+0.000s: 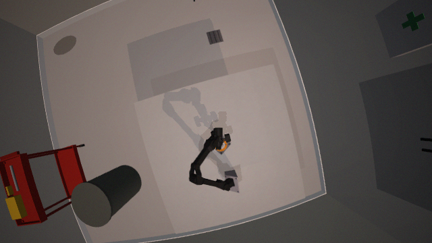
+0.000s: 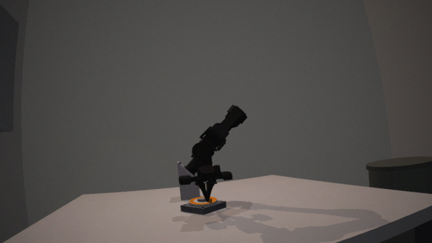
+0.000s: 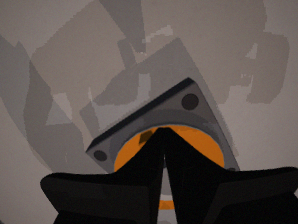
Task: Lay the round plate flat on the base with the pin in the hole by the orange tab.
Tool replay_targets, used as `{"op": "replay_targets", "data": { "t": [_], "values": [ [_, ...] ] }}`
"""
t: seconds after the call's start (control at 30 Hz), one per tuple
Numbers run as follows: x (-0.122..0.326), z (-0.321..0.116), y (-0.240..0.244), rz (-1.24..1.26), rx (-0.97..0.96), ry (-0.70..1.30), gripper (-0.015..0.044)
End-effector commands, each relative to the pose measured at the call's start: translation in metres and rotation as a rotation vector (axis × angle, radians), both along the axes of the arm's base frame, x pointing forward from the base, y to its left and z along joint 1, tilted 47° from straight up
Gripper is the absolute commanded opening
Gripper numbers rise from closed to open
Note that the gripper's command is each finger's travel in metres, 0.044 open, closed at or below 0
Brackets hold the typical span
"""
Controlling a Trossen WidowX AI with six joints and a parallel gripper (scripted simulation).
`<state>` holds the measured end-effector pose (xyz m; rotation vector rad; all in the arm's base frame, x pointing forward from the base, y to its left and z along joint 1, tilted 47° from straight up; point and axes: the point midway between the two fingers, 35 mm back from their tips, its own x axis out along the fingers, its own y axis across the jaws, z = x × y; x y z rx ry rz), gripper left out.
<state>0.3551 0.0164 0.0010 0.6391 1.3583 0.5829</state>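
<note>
gripper (image 3: 164, 137): pinched closed, holding nothing | tips down on the orange plate (image 3: 202, 144) | plate's on the dark base (image 3: 193, 99) | table (image 2: 304, 202)

Fingers pressed together over plate (image 3: 200, 141); table (image 2: 304, 199) around base (image 2: 202, 207) open.

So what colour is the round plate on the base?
Orange. The plate shows best in the wrist view, just beyond the shut hand.

no readable text; only a green cross sign (image 1: 412, 21) on what seems a wall box.
</note>
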Motion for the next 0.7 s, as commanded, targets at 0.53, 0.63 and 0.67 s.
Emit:
{"op": "replay_targets", "data": {
  "t": [0.53, 0.63, 0.67],
  "values": [
    [-0.013, 0.018, 0.019, 0.003, 0.008, -0.003, 0.0],
    [-0.015, 0.02, 0.021, 0.003, 0.008, -0.003, 0.0],
    [-0.016, 0.021, 0.022, 0.003, 0.008, -0.003, 0.0]
  ]
}}
